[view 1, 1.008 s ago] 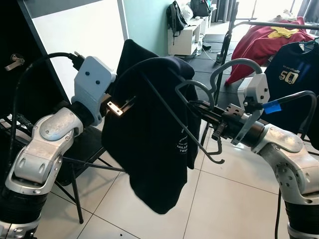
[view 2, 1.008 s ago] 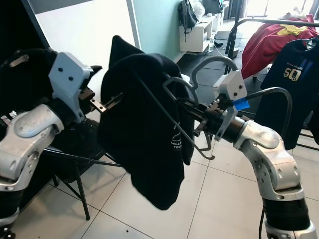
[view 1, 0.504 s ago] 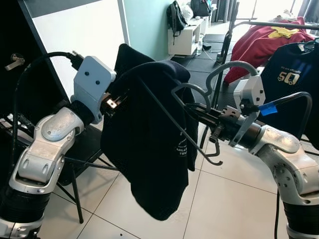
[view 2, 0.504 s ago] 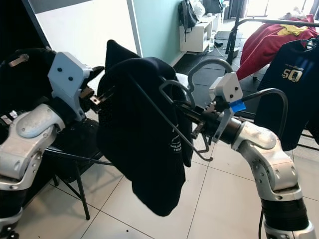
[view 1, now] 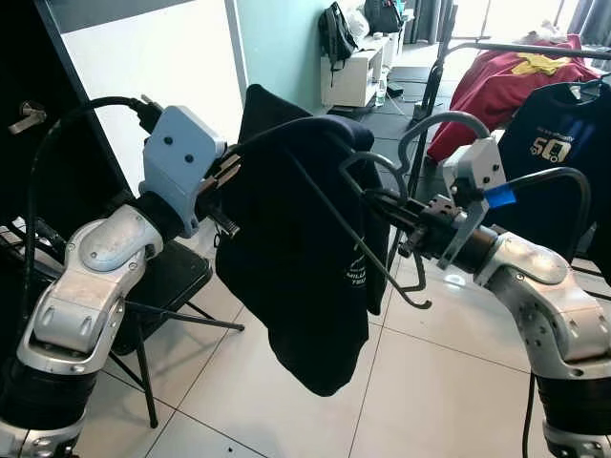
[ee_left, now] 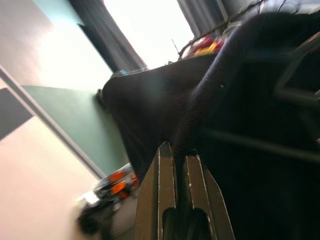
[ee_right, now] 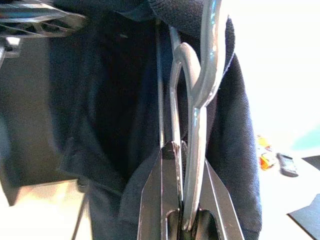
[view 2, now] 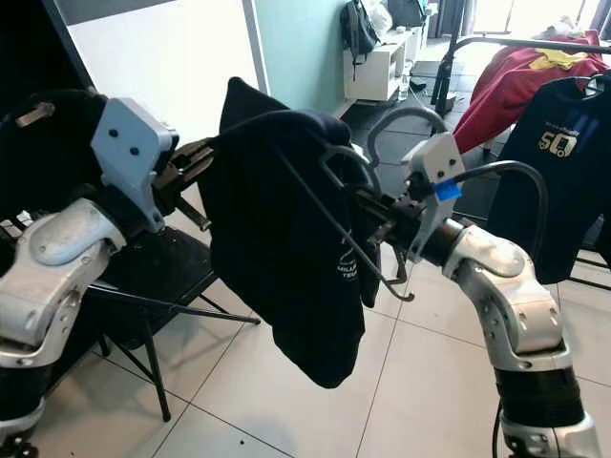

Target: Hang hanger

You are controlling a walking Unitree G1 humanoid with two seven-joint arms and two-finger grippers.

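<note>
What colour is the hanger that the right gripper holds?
The hanger is grey metal, seen best in the right wrist view, clamped in the right gripper.

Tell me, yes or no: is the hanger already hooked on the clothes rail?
No, the grey hanger with the dark shirt is held in mid-air by the right end effector, apart from the clothes rail.

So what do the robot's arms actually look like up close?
Both arms are chunky silver metal with rounded joints and black bands lower down. Each wrist carries a pale grey boxy block with a thick black cable looping off it. The left gripper and right gripper are pairs of long thin black fingers. A strip of blue tape marks the right wrist block.
</note>
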